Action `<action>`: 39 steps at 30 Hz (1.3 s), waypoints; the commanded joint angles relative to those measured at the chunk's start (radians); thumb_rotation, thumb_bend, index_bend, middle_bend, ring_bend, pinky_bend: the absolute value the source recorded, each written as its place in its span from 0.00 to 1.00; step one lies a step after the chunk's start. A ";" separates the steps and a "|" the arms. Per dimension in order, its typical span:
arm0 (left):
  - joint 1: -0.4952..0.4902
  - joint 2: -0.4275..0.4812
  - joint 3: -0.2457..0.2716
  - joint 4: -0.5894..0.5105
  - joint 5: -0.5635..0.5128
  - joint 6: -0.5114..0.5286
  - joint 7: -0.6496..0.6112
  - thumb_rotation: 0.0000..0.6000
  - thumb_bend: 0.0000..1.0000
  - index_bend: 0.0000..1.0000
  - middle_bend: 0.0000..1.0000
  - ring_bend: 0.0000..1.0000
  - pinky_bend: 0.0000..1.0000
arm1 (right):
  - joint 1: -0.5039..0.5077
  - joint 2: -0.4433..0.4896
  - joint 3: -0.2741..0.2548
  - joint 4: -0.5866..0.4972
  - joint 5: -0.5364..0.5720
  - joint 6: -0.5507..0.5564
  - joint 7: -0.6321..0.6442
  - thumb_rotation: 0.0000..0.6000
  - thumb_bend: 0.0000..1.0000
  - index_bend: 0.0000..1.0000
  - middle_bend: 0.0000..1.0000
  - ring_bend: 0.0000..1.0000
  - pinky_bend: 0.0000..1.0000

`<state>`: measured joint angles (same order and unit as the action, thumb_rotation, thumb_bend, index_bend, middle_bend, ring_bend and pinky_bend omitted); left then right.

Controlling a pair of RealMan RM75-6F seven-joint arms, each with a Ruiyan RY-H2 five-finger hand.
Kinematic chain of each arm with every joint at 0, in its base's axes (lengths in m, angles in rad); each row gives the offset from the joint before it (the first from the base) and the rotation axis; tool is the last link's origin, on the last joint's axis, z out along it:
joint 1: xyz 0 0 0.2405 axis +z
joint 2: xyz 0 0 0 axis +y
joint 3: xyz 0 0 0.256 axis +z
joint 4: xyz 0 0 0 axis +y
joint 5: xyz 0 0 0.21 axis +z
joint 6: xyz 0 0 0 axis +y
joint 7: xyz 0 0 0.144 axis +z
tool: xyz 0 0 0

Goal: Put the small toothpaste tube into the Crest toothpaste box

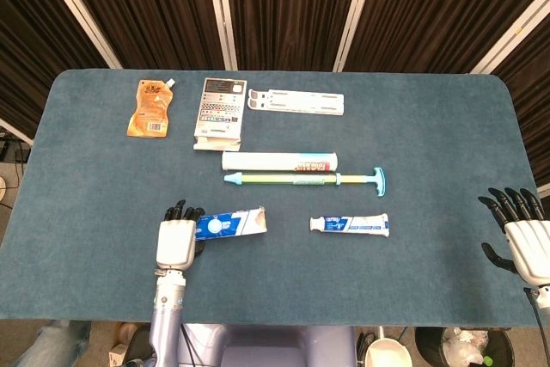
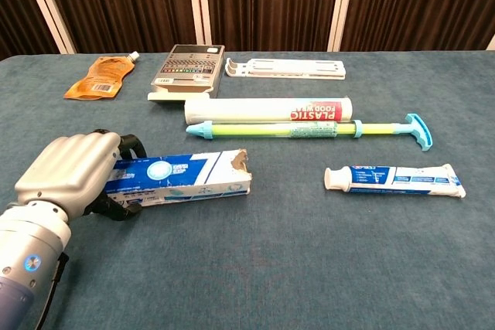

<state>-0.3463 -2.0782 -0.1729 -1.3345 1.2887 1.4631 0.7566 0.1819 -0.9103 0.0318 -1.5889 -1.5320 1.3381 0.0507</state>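
The blue and white Crest toothpaste box [image 1: 232,223] [image 2: 183,179] lies flat near the table's front left, its torn open end facing right. My left hand [image 1: 177,240] [image 2: 73,169] grips its left end, fingers on its far side, thumb on its near side. To its right the small toothpaste tube [image 1: 350,225] [image 2: 396,179] lies flat, its white cap toward the box, a gap between them. At the far right table edge my right hand [image 1: 522,235] hovers with fingers spread and nothing in it; the chest view does not show it.
Behind the box lie a white tube [image 1: 279,162] and a yellow-green pump with a blue handle [image 1: 305,180]. Further back sit an orange pouch [image 1: 151,108], a calculator-like box [image 1: 218,113] and a white flat rack [image 1: 296,101].
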 commanded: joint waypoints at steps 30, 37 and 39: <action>-0.019 0.066 -0.035 -0.091 -0.079 -0.025 0.129 1.00 0.26 0.23 0.14 0.07 0.21 | -0.014 0.028 -0.001 -0.024 0.003 0.015 -0.015 1.00 0.31 0.18 0.13 0.12 0.03; -0.037 0.028 -0.045 -0.038 -0.091 -0.032 0.118 1.00 0.26 0.27 0.23 0.09 0.21 | -0.024 0.024 -0.008 -0.005 0.001 0.018 0.006 1.00 0.31 0.18 0.13 0.12 0.03; -0.042 0.015 -0.043 -0.020 -0.088 -0.029 0.121 1.00 0.26 0.29 0.24 0.10 0.21 | -0.026 0.023 -0.009 -0.002 0.002 0.020 0.010 1.00 0.31 0.18 0.13 0.12 0.03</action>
<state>-0.3844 -2.0550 -0.2164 -1.3640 1.1990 1.4323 0.8771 0.1558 -0.8869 0.0230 -1.5908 -1.5303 1.3579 0.0605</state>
